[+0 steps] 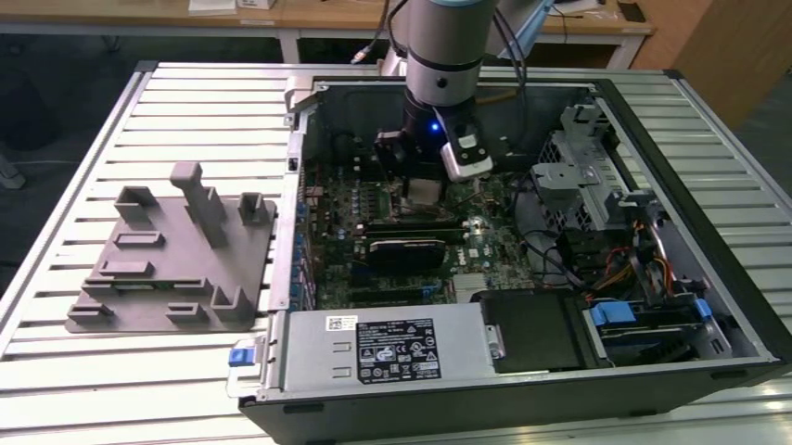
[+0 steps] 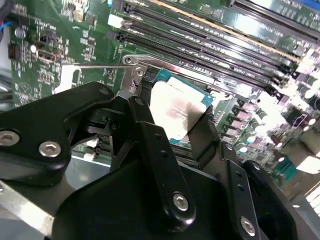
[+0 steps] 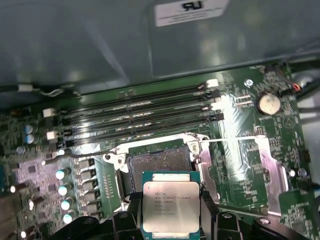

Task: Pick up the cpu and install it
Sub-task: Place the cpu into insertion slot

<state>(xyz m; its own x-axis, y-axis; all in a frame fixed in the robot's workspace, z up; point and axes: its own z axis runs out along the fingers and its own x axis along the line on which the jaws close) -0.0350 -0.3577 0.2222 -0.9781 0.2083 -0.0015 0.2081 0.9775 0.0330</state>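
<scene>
Two black fingers (image 2: 155, 150) of the gripper (image 2: 172, 117) clamp the cpu (image 3: 171, 207) by its edges, holding it just above the open socket (image 3: 157, 162) on the green motherboard (image 3: 280, 130) inside the computer case (image 1: 297, 139).

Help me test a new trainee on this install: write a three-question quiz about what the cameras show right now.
1. True or false: the cpu is seated in the socket.
2. What is the gripper doing? A) hanging open with nothing in it; B) gripping the cpu by its edges above the motherboard; C) pulling out a memory module.
3. Fill in: in the exterior view, the grey tray stands on the exterior view's ____ of the computer case.

Key: 1 false, the socket's contact area lies bare; 2 B; 3 left.
</scene>
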